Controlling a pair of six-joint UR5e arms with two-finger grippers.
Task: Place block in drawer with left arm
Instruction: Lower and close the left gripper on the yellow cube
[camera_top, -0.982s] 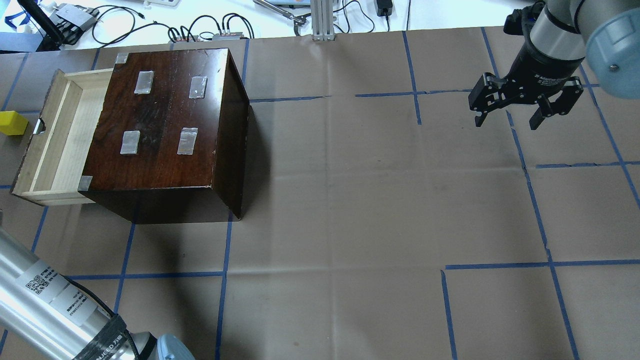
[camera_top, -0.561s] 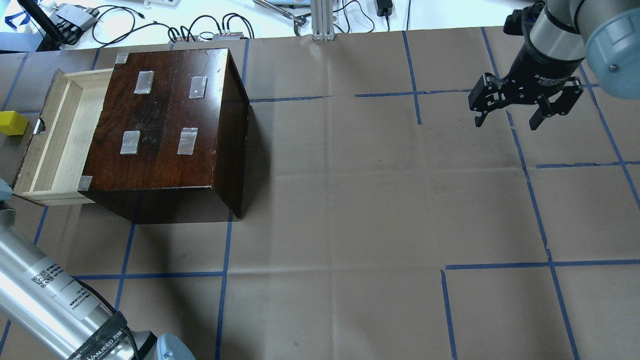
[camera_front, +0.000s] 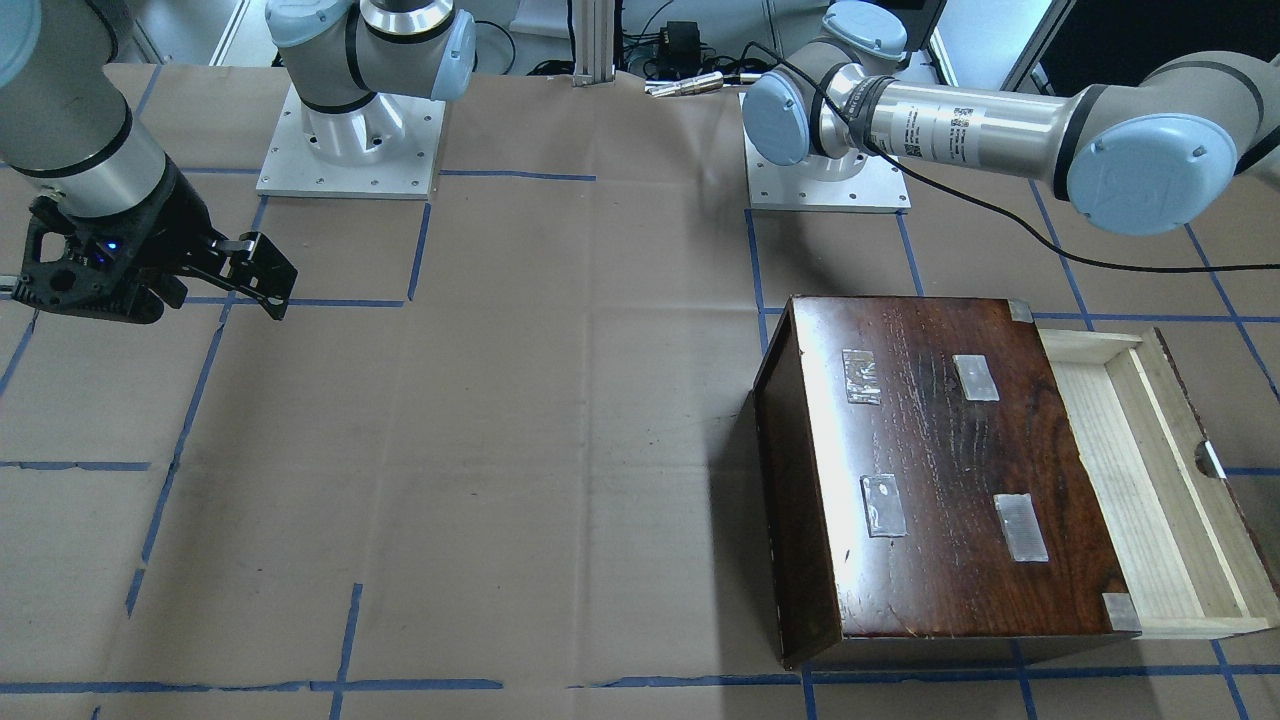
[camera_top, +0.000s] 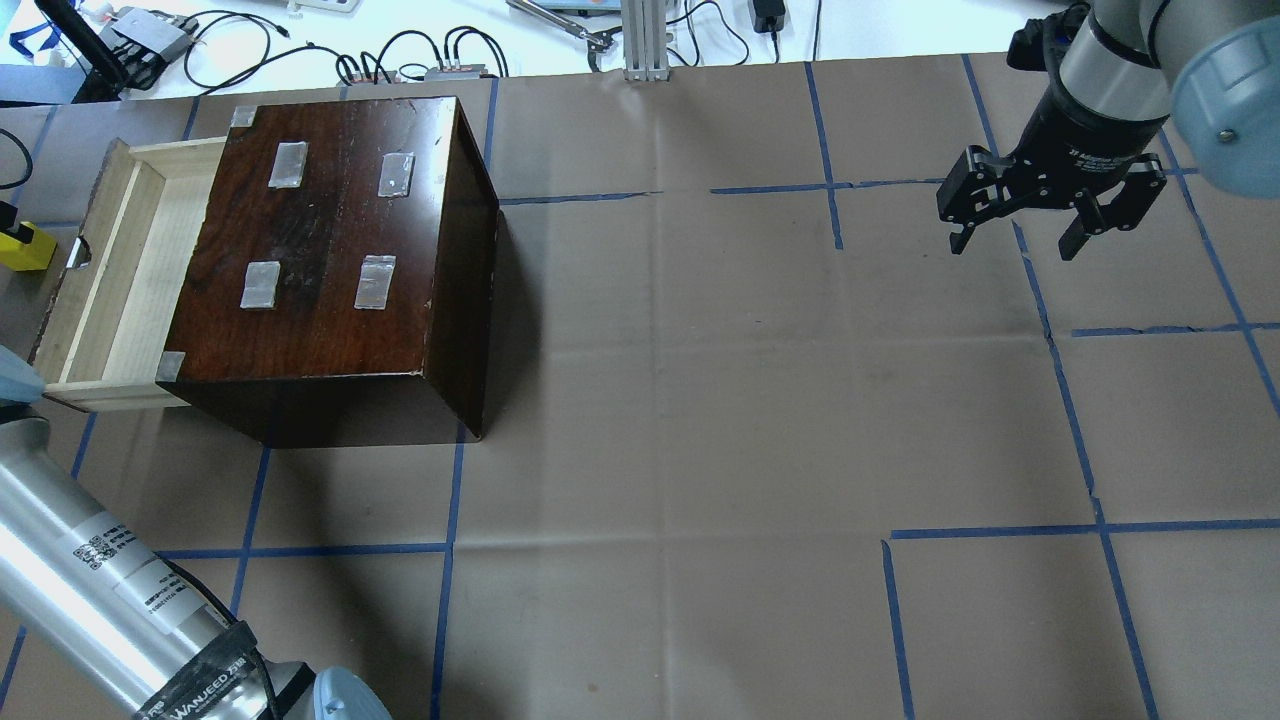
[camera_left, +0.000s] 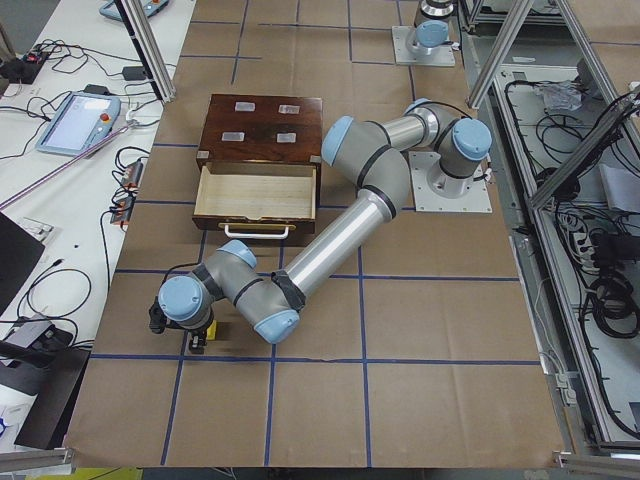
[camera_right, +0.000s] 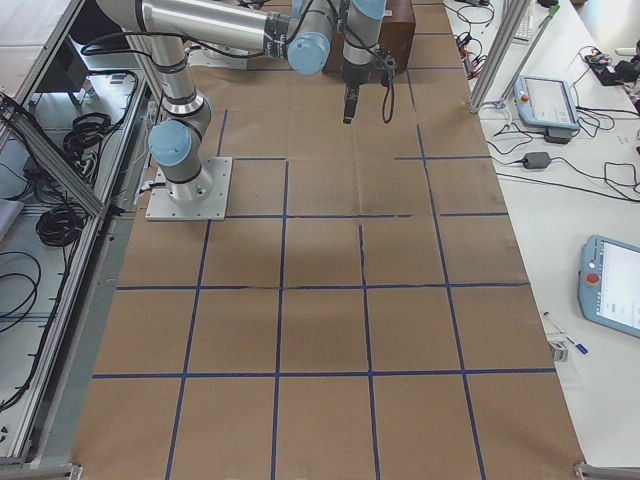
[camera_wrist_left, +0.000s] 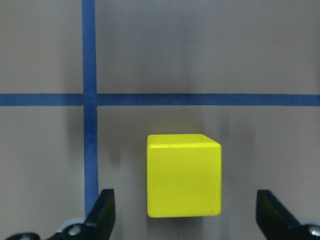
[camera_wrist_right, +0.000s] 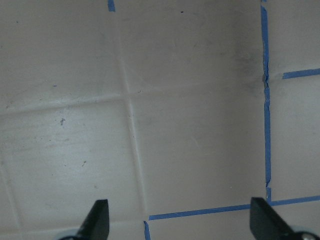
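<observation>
The yellow block lies on the brown paper, on the table to the left of the drawer; it also shows at the overhead view's left edge. My left gripper is open just above it, one finger on each side, neither touching. The drawer is pulled out of the dark-brown box and holds nothing. In the exterior left view the left arm's wrist hangs over the block. My right gripper is open and empty, far off on the right.
Cables and devices lie on the white bench past the table's far edge, beside an aluminium post. Blue tape lines cross the paper. The left forearm comes in at the near left corner.
The left forearm has moved slightly right and more of a blue joint cap now shows at the overhead view's left edge. A black part of the wrist has come over the block. Block, drawer and right arm have not moved.
</observation>
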